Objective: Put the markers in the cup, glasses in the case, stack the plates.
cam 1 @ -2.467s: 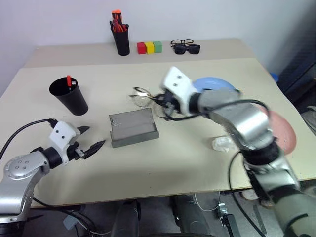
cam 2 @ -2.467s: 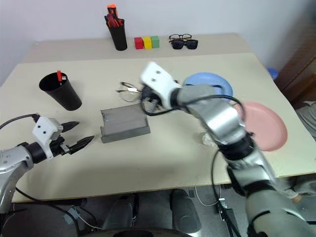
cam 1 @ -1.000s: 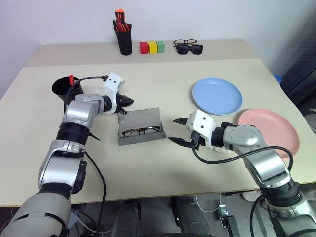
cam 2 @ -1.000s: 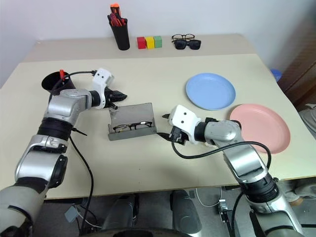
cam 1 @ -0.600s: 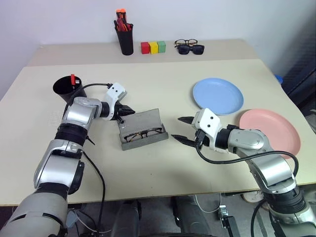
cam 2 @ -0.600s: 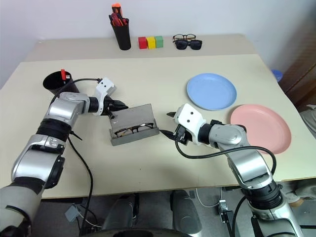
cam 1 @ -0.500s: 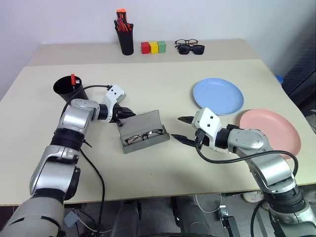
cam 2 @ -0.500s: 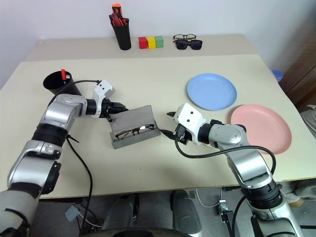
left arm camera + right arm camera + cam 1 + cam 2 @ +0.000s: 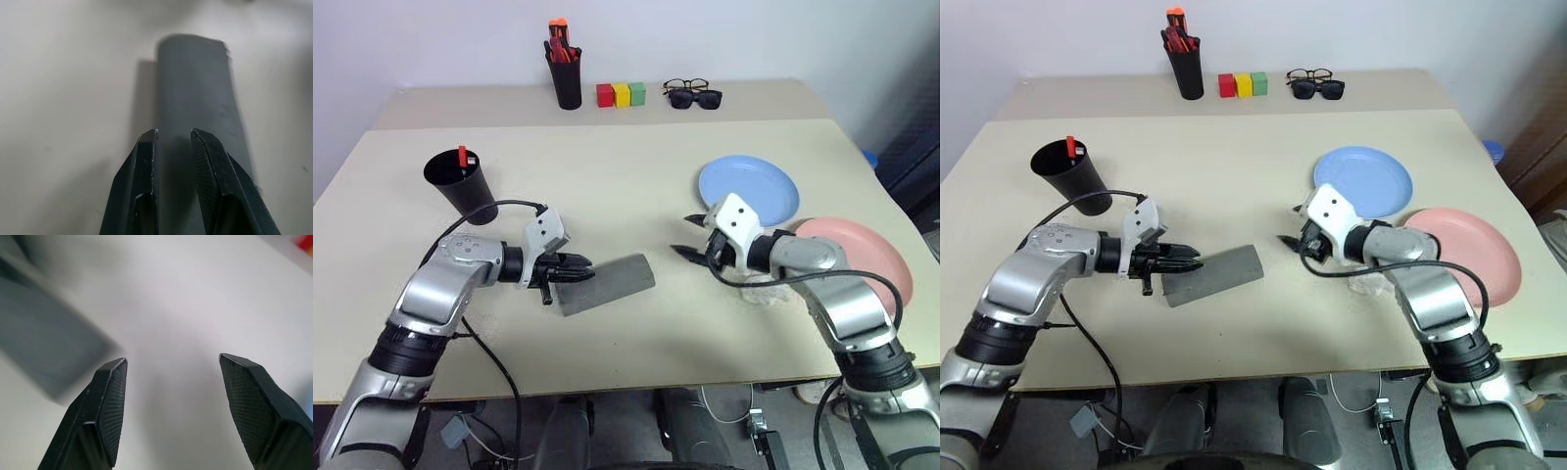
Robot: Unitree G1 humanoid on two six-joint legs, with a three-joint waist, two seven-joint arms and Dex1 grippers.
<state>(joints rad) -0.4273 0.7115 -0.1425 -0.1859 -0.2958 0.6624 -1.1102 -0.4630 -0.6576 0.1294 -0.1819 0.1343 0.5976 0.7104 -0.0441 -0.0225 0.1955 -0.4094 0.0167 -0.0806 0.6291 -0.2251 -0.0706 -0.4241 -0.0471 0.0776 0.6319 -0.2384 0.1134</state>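
The grey case [image 9: 612,283] lies shut on the table in front of me, so the glasses are hidden. My left gripper [image 9: 581,278] rests over the case's left end; its fingers [image 9: 147,147] stand a narrow gap apart with nothing between them. To the right of the case, beside the light blue plate [image 9: 754,186], my right gripper [image 9: 685,236] is open and empty. The pink plate [image 9: 867,262] lies flat further right, apart from the blue one. At the left stands the black cup [image 9: 462,186] with a red marker [image 9: 462,155] sticking up in it.
At the back edge stand a black pen holder [image 9: 568,83] full of red and orange markers, three coloured blocks [image 9: 621,94], and spectacles with sunglasses [image 9: 691,94]. A crumpled clear wrapper [image 9: 762,291] lies by my right forearm.
The case's lid has come down over the glasses, and the case has slid and turned toward me. My left gripper drew back with it. My right gripper moved off toward the blue plate.
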